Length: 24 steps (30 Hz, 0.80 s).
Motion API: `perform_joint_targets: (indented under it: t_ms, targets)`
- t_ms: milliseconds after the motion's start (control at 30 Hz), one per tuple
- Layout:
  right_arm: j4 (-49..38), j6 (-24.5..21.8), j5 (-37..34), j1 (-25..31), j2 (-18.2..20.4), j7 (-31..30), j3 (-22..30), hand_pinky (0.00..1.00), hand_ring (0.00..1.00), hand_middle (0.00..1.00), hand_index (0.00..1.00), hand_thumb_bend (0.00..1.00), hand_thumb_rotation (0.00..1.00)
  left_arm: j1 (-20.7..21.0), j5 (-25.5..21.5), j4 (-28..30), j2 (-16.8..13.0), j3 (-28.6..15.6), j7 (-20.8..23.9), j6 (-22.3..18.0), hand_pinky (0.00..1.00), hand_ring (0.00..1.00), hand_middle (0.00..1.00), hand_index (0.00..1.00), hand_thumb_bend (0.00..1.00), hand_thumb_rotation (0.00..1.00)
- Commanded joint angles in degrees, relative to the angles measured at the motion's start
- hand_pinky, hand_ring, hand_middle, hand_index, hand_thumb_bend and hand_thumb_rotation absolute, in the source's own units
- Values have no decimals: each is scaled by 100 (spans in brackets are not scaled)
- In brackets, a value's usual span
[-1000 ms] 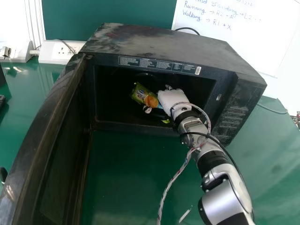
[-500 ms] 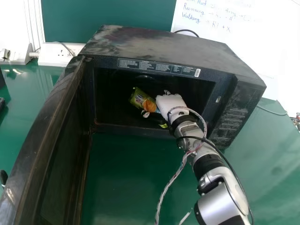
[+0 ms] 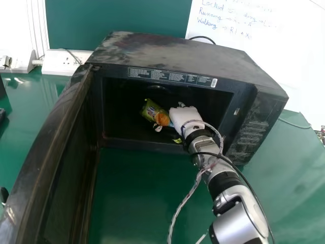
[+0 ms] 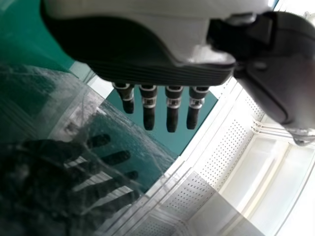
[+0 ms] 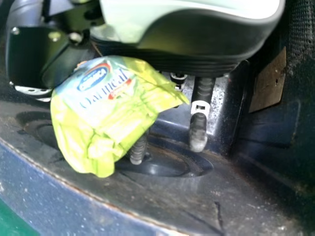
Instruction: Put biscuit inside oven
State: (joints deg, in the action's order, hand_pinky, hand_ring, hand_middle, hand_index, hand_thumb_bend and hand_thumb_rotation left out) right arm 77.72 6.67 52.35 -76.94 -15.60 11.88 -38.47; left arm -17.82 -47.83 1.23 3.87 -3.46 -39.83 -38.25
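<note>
Your right hand [image 5: 206,42] pinches the biscuit [image 5: 101,115] inside the oven [image 3: 177,51], fingers partly bent; loosen unevenly and it could snag, riding out as you withdraw. Your left hand [image 4: 147,46] is open.

We see glare washing out much of the whiteboard [image 3: 274,66] in the head view, deep shadow filling the microwave oven [image 3: 177,53], and pale reflections on the green table [image 3: 284,162]. In our right wrist view, light brightens the biscuit packet [image 5: 98,128].
</note>
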Motion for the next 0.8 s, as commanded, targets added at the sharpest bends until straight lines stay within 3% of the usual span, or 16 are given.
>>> perform_joint_targets:
  t_ms: [0,767]
  targets:
    - [15,-73,-45,-97,71,-47,-7,20,29,42,52,53,0,-90,18,210,449,184,-83,37,92,94,95,95,93,70]
    - [24,-187,-98,22,163,-124,24,25,35,47,50,53,0,-157,75,250,448,184,-62,4,93,95,95,96,93,70]
